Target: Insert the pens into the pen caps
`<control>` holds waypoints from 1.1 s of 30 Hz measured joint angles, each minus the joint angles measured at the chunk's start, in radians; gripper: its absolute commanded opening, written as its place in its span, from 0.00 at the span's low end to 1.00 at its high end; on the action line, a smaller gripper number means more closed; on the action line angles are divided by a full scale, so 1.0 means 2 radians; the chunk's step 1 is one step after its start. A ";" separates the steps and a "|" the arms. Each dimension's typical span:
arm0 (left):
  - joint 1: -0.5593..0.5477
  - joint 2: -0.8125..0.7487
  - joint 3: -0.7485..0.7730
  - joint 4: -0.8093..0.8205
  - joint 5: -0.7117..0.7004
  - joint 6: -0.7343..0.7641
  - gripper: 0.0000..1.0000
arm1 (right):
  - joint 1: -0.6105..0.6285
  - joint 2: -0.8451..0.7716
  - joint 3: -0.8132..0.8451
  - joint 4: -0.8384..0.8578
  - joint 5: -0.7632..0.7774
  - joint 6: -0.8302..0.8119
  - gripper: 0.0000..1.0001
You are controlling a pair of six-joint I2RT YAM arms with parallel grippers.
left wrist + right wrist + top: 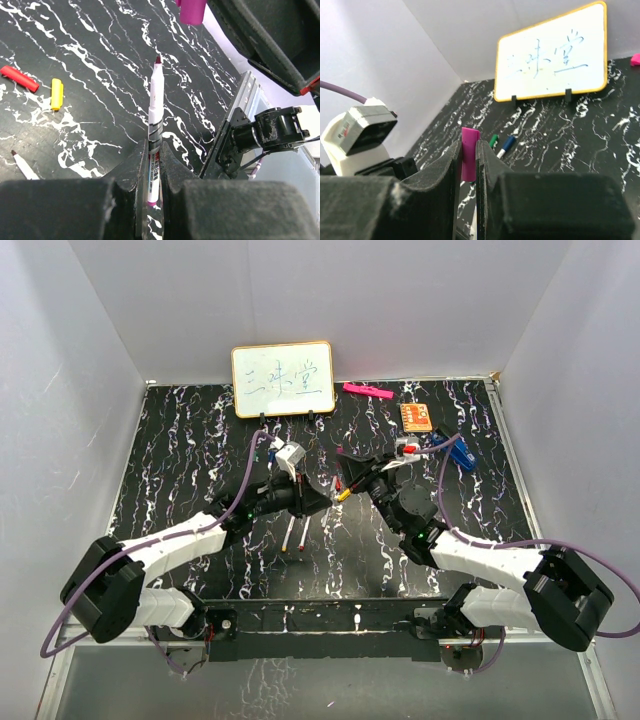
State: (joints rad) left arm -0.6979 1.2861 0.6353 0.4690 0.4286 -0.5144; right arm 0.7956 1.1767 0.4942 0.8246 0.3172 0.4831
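Note:
My left gripper [154,150] is shut on a white-barrelled pen [155,107], whose dark purple tip points up and away from the jaws. My right gripper [468,145] is shut on a purple pen cap [468,160]. In the left wrist view that purple cap [192,11] hangs just beyond the pen's tip, apart from it. In the top view the left gripper [322,502] and right gripper [347,475] are apart at mid-table, the right one's tips farther back. A red cap [19,79] and a yellow cap [57,94] lie on the table. Two uncapped pens [296,535] lie below the left gripper.
A small whiteboard [283,379] stands at the back, with a green-capped pen [493,141] and a blue-capped pen [506,146] lying in front of it. A pink bar [367,391], an orange board [417,417] and a blue clip [460,455] sit at the back right.

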 measured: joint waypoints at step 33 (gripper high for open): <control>-0.010 -0.031 -0.015 0.065 -0.009 -0.013 0.00 | 0.000 0.000 -0.010 0.060 -0.010 0.027 0.00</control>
State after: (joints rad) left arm -0.7177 1.2236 0.6044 0.5983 0.4103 -0.5396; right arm 0.7952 1.1767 0.4740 0.9443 0.2981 0.5381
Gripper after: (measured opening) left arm 0.055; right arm 0.128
